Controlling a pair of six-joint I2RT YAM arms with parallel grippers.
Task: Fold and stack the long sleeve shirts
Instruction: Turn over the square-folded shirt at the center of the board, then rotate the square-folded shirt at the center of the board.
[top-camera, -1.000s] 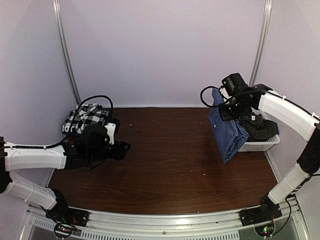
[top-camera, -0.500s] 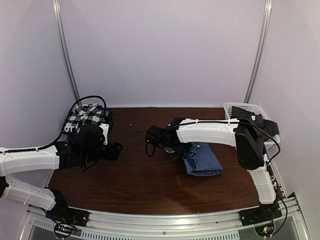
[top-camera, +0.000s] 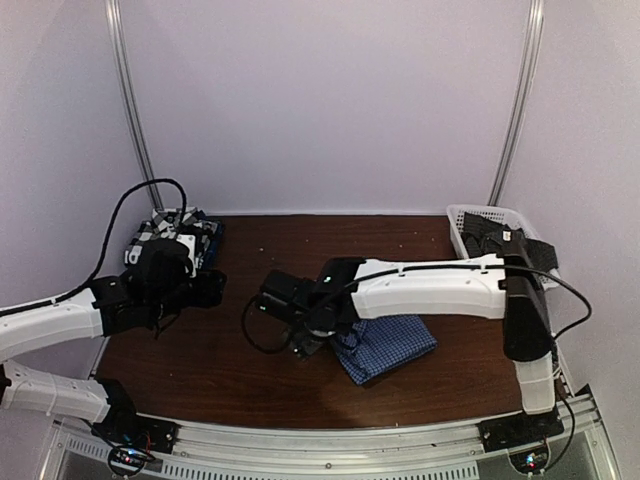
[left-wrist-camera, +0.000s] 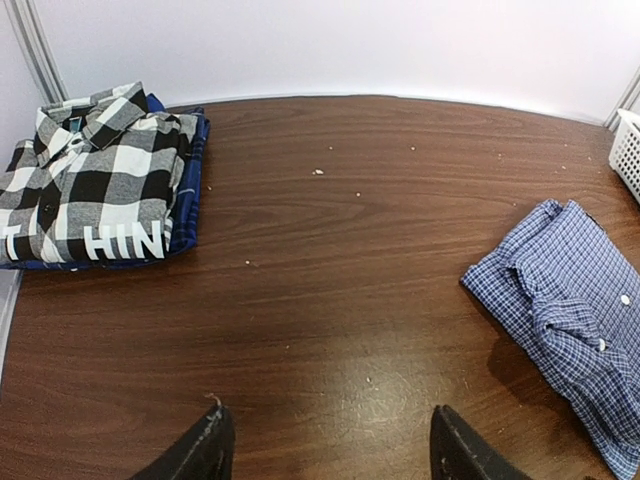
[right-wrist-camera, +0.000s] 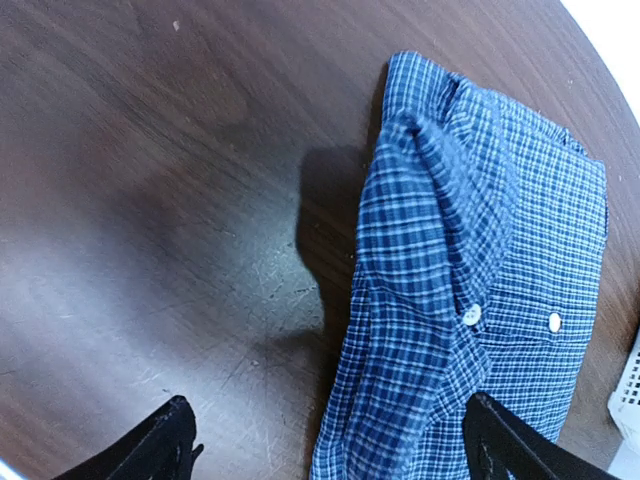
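Observation:
A blue fine-check shirt lies crumpled on the brown table, right of centre. My right gripper hovers at its left edge, open; in the right wrist view the shirt lies loose below and between the spread fingers of the gripper. At the back left a folded black-and-white plaid shirt with white letters rests on a navy one. My left gripper is open over bare table, well short of that stack. A dark shirt lies in the basket.
A white basket stands at the back right corner against the wall, its edge also showing in the left wrist view. Pale walls close the table at the back and sides. Small crumbs dot the wood.
The right arm swung the blue check shirt from beside the basket down to the table's middle, and its jaws opened off it. The left arm drew back slightly to the left.

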